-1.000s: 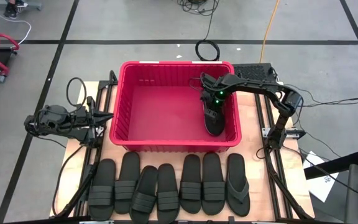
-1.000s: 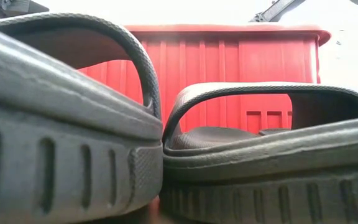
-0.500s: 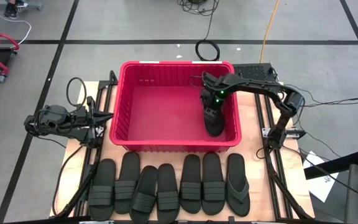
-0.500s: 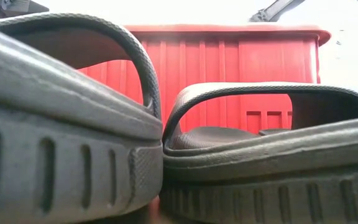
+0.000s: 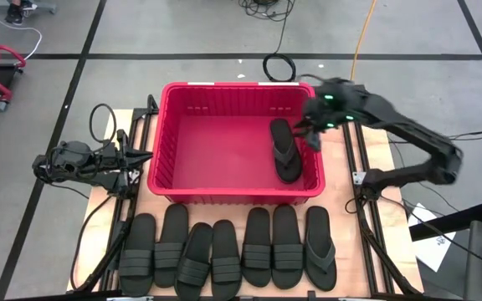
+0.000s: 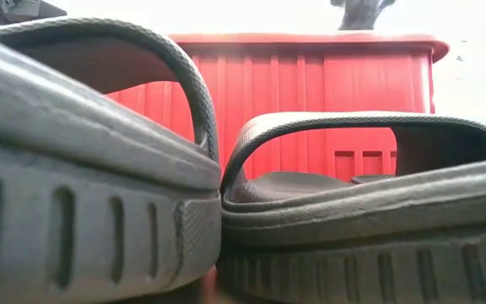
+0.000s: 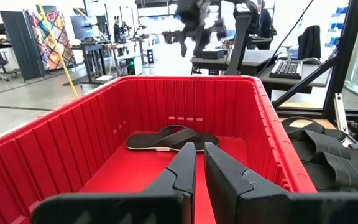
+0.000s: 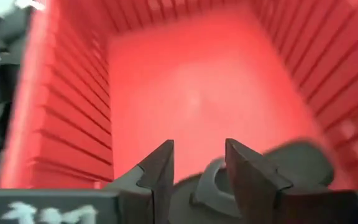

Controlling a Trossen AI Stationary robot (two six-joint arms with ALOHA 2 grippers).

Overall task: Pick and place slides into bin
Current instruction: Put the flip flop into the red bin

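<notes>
One matte black rubber thong sandal (image 5: 286,151) lies flat on the floor of the large red slotted plastic bin (image 5: 167,134), close to its right wall, long axis running from the bin's back wall toward its front wall. My right gripper (image 5: 315,134) hangs above the bin's right rim, near the back right corner, fingers parted and holding nothing; in its wrist view the thong sandal (image 8: 260,168) sits just past the fingertips.

What the next pick turns on: the seven remaining black rubber slides (image 5: 233,251) lie in a row along the tabletop's front edge, outside the bin's front wall, all with long axes pointing front to back like the one already in. The nearest to my right gripper is the second thong sandal (image 5: 320,248), at the right end of the row, straight toward the front edge from where I hang. My left gripper (image 5: 137,156) waits by the tabletop's left edge, beside the bin's left wall, its fingers narrow, probably empty.
</notes>
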